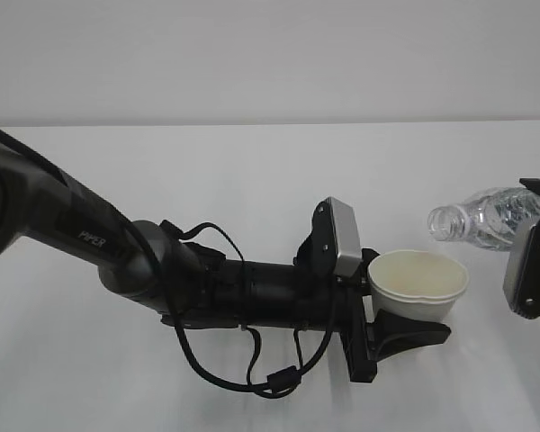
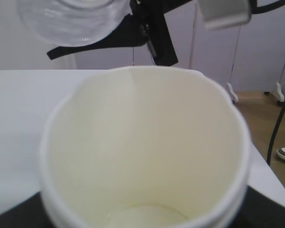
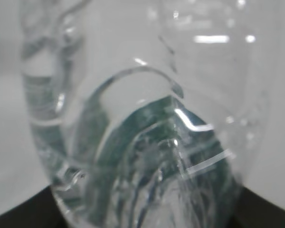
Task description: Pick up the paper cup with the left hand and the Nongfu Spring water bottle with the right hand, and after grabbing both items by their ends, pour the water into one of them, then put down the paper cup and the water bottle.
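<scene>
Cup (image 1: 418,284) sits clamped in the left pincer (image 1: 405,315), lifted above the white surface (image 1: 252,180). It is white paper with a rolled rim and a cream inside; the rim is squeezed slightly out of round by the grip. From the left wrist view its bottom looks pale, and no water can be made out there. Just beyond that pincer's tip and a little higher hangs the bottle (image 1: 486,216), tipped nearly level with its open, capless mouth toward the cup but apart from it. The right pincer (image 1: 531,261) holds it by its base end. The bottle is clear ribbed plastic; up close a dark green tint shows through its wall.
</scene>
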You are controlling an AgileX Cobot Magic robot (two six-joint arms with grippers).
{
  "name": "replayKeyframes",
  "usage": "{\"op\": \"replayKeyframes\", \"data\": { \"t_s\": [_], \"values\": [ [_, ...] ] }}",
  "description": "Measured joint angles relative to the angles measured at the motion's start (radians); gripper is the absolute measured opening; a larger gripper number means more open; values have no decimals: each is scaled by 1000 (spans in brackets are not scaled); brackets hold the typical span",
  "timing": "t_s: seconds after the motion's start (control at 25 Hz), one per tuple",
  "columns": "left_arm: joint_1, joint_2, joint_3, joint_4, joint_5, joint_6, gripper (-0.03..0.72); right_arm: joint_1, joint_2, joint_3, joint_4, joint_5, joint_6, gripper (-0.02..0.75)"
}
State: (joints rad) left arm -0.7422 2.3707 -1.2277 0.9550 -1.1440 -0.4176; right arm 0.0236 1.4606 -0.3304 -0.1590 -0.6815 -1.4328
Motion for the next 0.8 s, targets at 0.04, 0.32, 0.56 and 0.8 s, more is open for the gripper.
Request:
{"op": "replayKeyframes", "data": {
  "t_s": [0.04,0.32,0.56,0.8],
  "values": [
    [0,0,0,-3,0,0,442,0,0,0,0,0,-5,409],
    [0,0,0,-6,0,-2,441,0,0,0,0,0,-22,408],
    [0,0,0,-8,0,-2,441,0,0,0,-2,0,-26,408],
    [0,0,0,-13,0,-2,441,0,0,0,-2,-2,-51,408]
  ]
}}
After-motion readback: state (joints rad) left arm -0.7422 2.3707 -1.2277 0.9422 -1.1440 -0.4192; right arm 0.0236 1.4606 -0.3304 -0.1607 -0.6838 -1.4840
